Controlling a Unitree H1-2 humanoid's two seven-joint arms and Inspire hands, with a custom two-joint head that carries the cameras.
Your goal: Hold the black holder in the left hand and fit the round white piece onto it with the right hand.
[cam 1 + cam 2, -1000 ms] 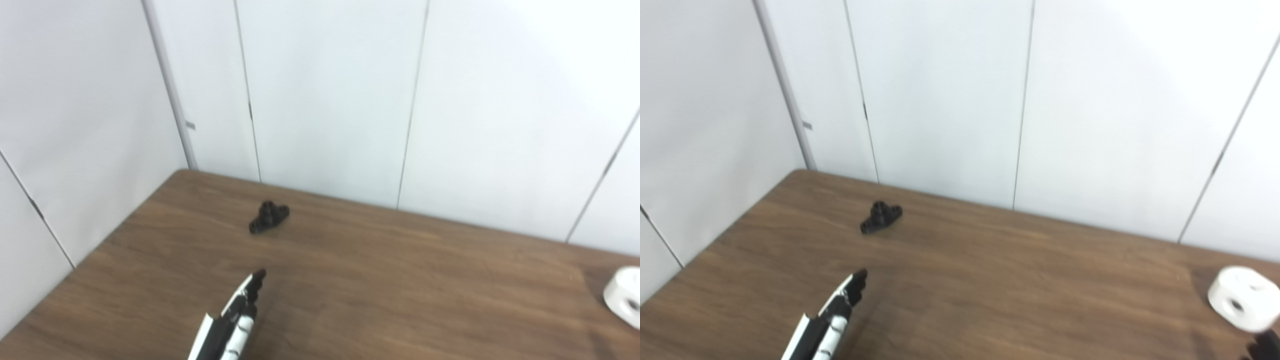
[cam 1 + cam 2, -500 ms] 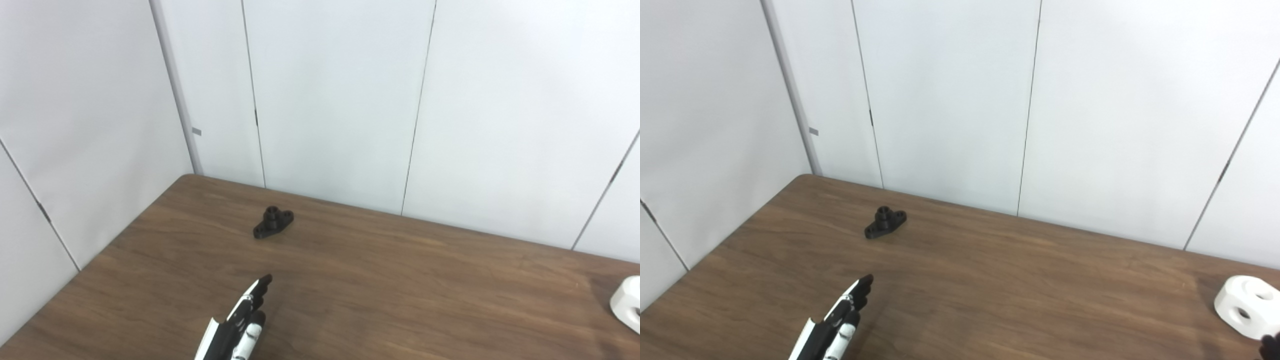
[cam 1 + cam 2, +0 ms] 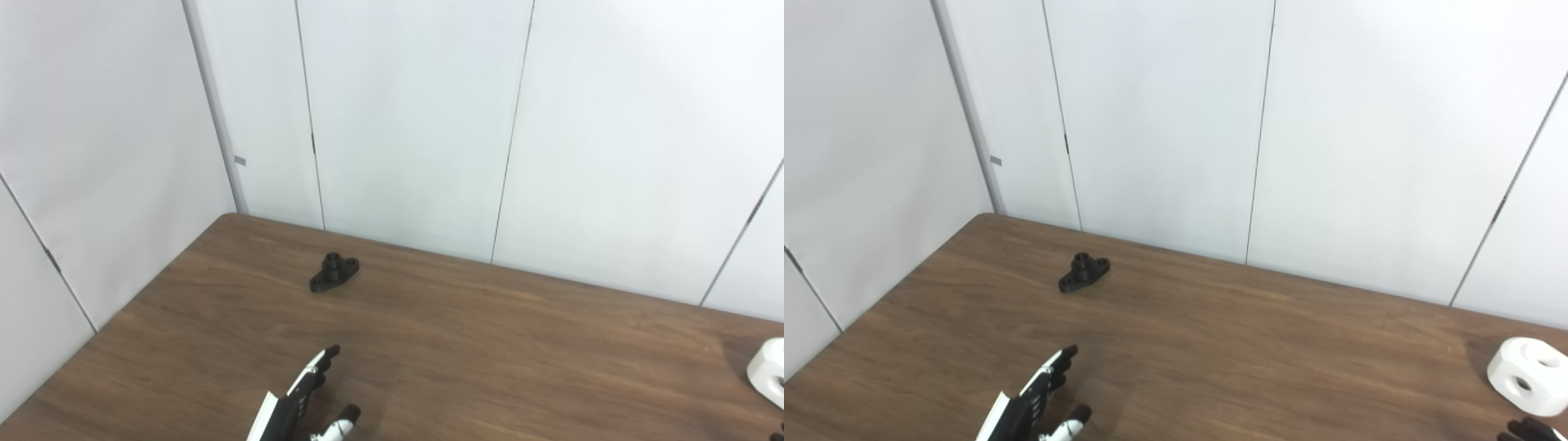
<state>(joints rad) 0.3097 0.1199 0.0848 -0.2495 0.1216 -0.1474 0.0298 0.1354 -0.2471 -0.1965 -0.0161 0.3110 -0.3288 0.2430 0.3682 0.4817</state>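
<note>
Fingers [image 3: 1053, 373] of left hand [image 3: 1032, 407] spread, empty; right hand [image 3: 1528, 430] fingertips only in right eye view, state unclear.

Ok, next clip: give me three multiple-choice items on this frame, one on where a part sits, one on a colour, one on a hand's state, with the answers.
1. Where is the black holder?
A. lying on the table, far-left part, near the wall
B. held in the left hand
C. stacked on the white piece

2. What colour is the round piece at the table's right edge?
A. black
B. white
C. red

3. What state is the left hand in?
A. shut on the holder
B. open, holding nothing
C. shut on the white piece

Answers: 1 A, the holder lies alone on the wood, beyond the hand. 2 B, it is plainly white with round holes. 3 B, its fingers are spread with nothing between them.
</note>
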